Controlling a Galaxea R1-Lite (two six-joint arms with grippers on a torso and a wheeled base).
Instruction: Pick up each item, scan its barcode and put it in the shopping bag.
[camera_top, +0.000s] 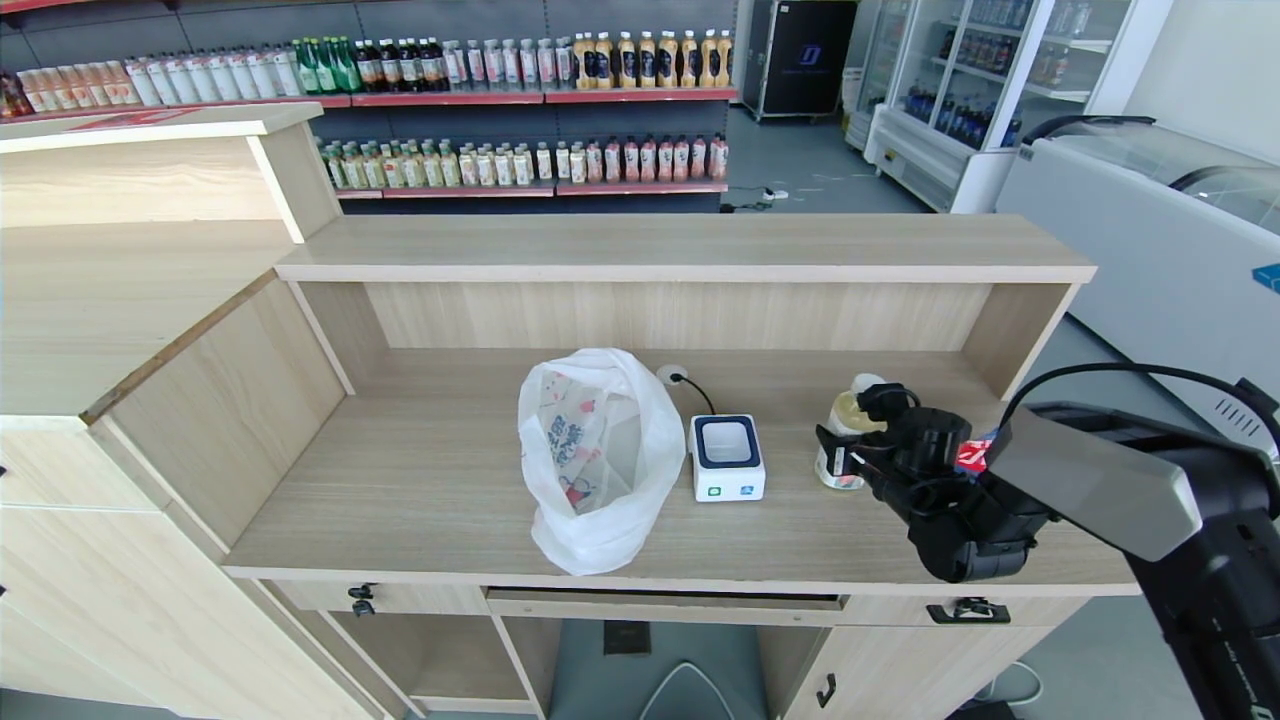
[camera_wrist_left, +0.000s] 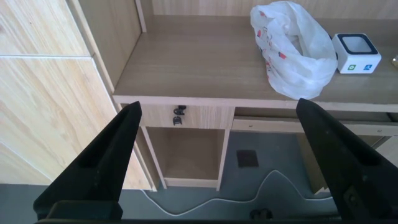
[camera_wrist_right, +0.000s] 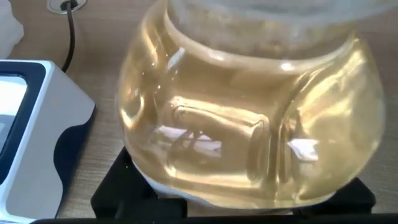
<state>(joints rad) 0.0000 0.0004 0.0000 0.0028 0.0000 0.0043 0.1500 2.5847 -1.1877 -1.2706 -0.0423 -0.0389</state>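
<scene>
Four things are on the wooden counter (camera_top: 420, 480) in the head view: a white plastic shopping bag (camera_top: 600, 460) with its mouth open, a small white scanner (camera_top: 727, 457) just beside it, and, well apart to the right, a bottle (camera_top: 845, 415) of pale yellow liquid and a red-and-white packet partly hidden by the right gripper. The right gripper (camera_top: 858, 432) sits around the bottle, dark parts showing on either side of it (whether it is actually clamped on the bottle, I cannot tell). A black cable (camera_top: 695, 390) runs from the scanner toward the back panel.

From the left wrist, the left gripper (camera_wrist_left: 217, 106) is held high in front of the counter (camera_wrist_left: 199, 62) with its jaws spread wide and nothing between them. Beyond it lie the bag (camera_wrist_left: 292, 50) and the scanner (camera_wrist_left: 356, 53).

From the right wrist, the bottle (camera_wrist_right: 249, 124) is very close, upright on the counter (camera_wrist_right: 99, 68), with the scanner (camera_wrist_right: 31, 130) near one side and its cable (camera_wrist_right: 69, 31) behind.
</scene>
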